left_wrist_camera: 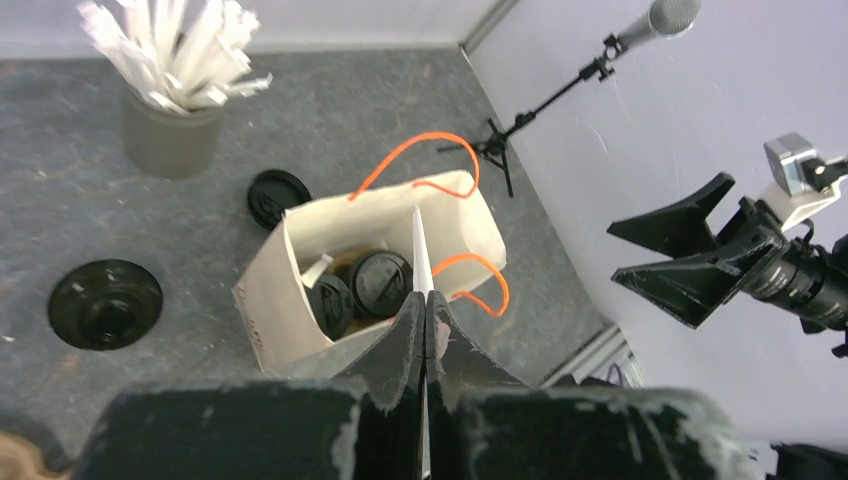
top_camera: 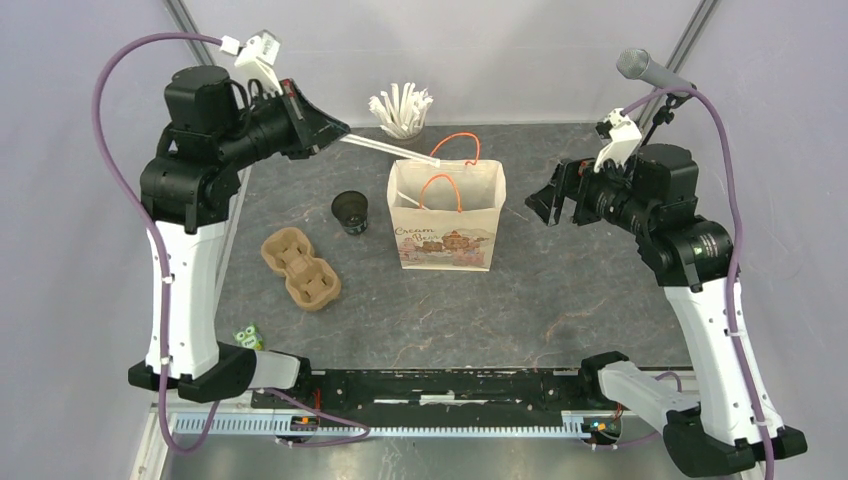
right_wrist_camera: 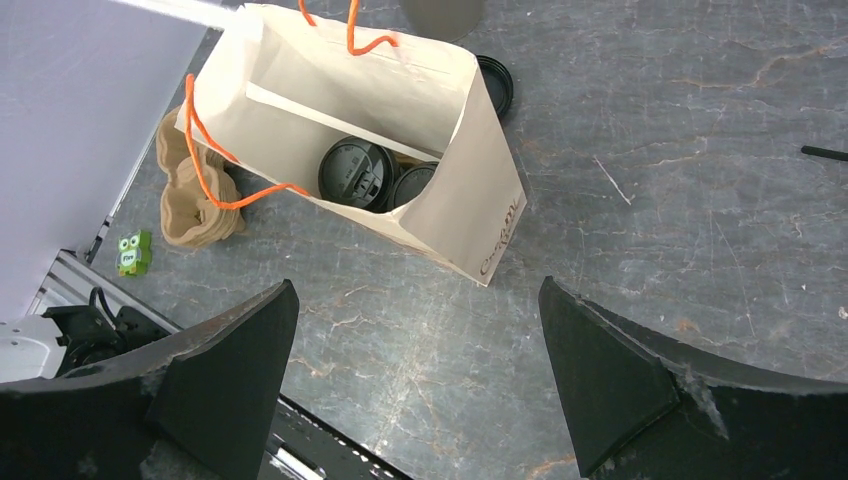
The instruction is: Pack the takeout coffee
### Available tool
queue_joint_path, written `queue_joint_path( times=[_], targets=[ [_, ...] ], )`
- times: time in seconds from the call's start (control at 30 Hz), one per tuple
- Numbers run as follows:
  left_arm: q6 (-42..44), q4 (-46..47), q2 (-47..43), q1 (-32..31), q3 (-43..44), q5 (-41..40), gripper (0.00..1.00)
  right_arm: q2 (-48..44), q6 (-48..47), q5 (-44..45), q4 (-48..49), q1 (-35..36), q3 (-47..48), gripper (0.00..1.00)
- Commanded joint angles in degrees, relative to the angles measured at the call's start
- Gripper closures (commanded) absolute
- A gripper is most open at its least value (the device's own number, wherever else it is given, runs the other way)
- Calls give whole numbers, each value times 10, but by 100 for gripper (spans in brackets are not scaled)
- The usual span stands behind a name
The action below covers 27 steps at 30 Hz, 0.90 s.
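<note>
Two lidded black cups [left_wrist_camera: 378,282] stand inside the cream paper bag [top_camera: 446,232] with orange handles; they also show in the right wrist view [right_wrist_camera: 358,172]. One open black cup [top_camera: 350,212] stands on the table left of the bag. A loose black lid [left_wrist_camera: 278,198] lies behind the bag. My left gripper [top_camera: 343,132] is shut on a white wrapped straw [left_wrist_camera: 420,250], whose tip reaches over the bag's mouth. My right gripper [top_camera: 550,205] is open and empty, in the air to the right of the bag.
A grey cup of white straws [top_camera: 402,112] stands behind the bag. A brown pulp carrier [top_camera: 300,268] lies at front left of the bag. A small green owl toy [top_camera: 247,337] sits near the left arm's base. A microphone stand [top_camera: 648,72] stands at back right.
</note>
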Motion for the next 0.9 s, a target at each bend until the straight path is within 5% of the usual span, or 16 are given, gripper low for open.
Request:
queue_joint_path(
  times=[0.0, 0.17, 0.43, 0.87],
  targets=[
    [-25, 17, 3, -1, -43, 73, 98, -21, 3, 2, 19, -2, -7, 2],
    [-47, 91, 13, -2, -134, 100, 98, -25, 4, 0, 26, -1, -14, 3],
    [-145, 340, 26, -14, -311, 138, 98, -33, -2, 2, 46, -2, -34, 3],
    [-149, 370, 106, -60, -336, 124, 87, -28, -15, 16, 47, -2, -45, 3]
  ],
)
